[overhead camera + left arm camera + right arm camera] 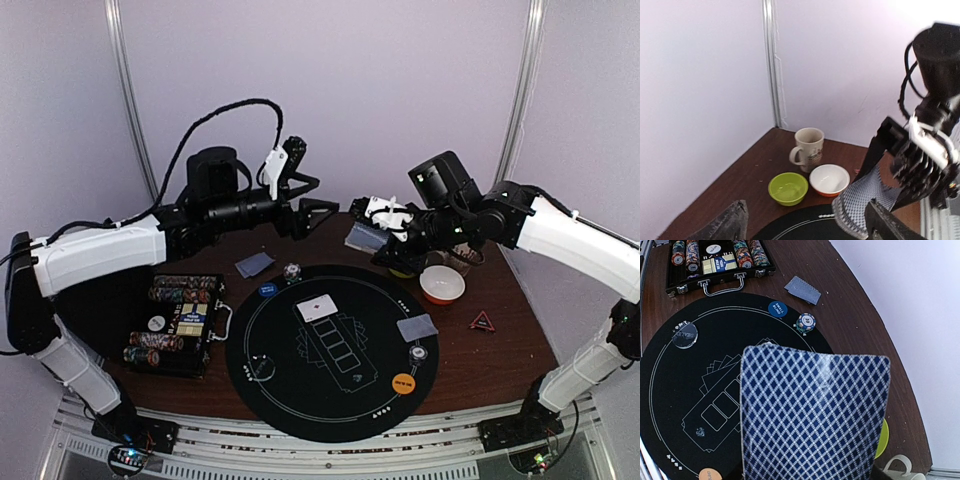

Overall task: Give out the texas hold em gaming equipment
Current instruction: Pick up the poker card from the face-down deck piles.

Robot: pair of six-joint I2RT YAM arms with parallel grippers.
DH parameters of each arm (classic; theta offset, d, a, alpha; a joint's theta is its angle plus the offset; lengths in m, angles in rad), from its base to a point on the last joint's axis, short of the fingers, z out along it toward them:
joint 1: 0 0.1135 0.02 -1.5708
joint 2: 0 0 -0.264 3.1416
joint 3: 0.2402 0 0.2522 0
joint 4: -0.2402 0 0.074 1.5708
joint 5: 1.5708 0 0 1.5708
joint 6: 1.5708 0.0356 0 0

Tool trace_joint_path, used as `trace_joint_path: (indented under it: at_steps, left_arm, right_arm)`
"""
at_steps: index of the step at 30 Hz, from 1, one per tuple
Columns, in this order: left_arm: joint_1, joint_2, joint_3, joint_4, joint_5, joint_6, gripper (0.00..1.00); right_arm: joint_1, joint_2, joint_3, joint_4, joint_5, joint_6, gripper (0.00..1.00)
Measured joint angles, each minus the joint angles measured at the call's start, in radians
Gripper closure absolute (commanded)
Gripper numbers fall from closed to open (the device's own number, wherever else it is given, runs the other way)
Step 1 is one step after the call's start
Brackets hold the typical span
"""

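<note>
- Deck of blue diamond-backed playing cards [815,415] is held aloft over the far right of the counter [505,335], gripped across its width by your right fingers [879,150].
- Your left fingers [727,225] are spread and hold nothing.
- Risk: the grip across the deck could slip, and the cards would drop near the white-and-orange bowl [441,285] and miss the round black mat [260,340].

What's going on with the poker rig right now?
Looks mid-deal. The right gripper holds blue-backed cards above the far side of the black mat. The left gripper hangs open and empty nearby. A face-up card lies mid-mat. The left face-down card sits off the mat, the right face-down card on it.
</note>
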Motion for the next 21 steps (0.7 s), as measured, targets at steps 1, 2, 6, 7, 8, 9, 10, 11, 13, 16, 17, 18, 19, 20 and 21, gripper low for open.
trace_joint_path:
  at_steps: [1, 2, 6, 7, 8, 9, 10, 11, 13, 16, 17, 18, 19, 20, 21]
  left_arm:
    - [0.005, 0.015, 0.031, -0.015, 0.026, -0.046, 0.16]
    - [0.01, 0.032, 0.058, -0.029, 0.057, -0.098, 0.16]
    - [0.021, 0.08, 0.078, -0.08, 0.182, -0.244, 0.23]
    - [0.021, 0.093, 0.084, -0.093, 0.201, -0.264, 0.24]
    - [0.021, 0.111, 0.097, -0.118, 0.223, -0.284, 0.25]
    - [0.021, 0.131, 0.113, -0.138, 0.239, -0.3, 0.25]
    - [0.021, 0.146, 0.124, -0.153, 0.251, -0.312, 0.25]
    - [0.021, 0.16, 0.131, -0.164, 0.262, -0.323, 0.25]
    - [0.021, 0.173, 0.136, -0.182, 0.276, -0.337, 0.24]
    - [0.023, 0.18, 0.141, -0.199, 0.292, -0.355, 0.22]
    - [0.023, 0.18, 0.143, -0.2, 0.296, -0.358, 0.22]
    - [0.023, 0.18, 0.145, -0.198, 0.3, -0.362, 0.22]
    - [0.023, 0.18, 0.145, -0.195, 0.303, -0.364, 0.23]
    - [0.023, 0.18, 0.145, -0.193, 0.306, -0.367, 0.23]
    - [0.023, 0.18, 0.146, -0.193, 0.307, -0.37, 0.25]
  right_arm:
    - [0.0, 0.0, 0.0, 0.001, -0.003, 0.0, 0.49]
    - [0.0, 0.0, 0.0, 0.003, -0.005, 0.0, 0.49]
    - [0.0, 0.0, 0.0, 0.007, -0.01, 0.0, 0.49]
    - [0.001, 0.0, 0.0, 0.007, -0.01, 0.0, 0.49]
    - [0.001, 0.0, 0.0, 0.007, -0.011, 0.0, 0.49]
    - [0.003, 0.001, 0.0, 0.007, -0.011, 0.0, 0.49]
    - [0.004, 0.001, 0.0, 0.008, -0.012, 0.0, 0.49]
    - [0.006, 0.002, 0.0, 0.008, -0.012, 0.0, 0.49]
    - [0.011, 0.003, 0.0, 0.008, -0.012, 0.0, 0.49]
    - [0.018, 0.008, 0.0, 0.009, -0.011, 0.0, 0.49]
    - [0.02, 0.012, 0.0, 0.009, -0.011, 0.0, 0.49]
    - [0.024, 0.016, 0.0, 0.009, -0.011, 0.0, 0.49]
    - [0.028, 0.02, 0.0, 0.01, -0.01, 0.0, 0.49]
    - [0.031, 0.025, 0.0, 0.009, -0.007, -0.001, 0.49]
    - [0.035, 0.031, 0.0, 0.01, -0.005, -0.002, 0.49]
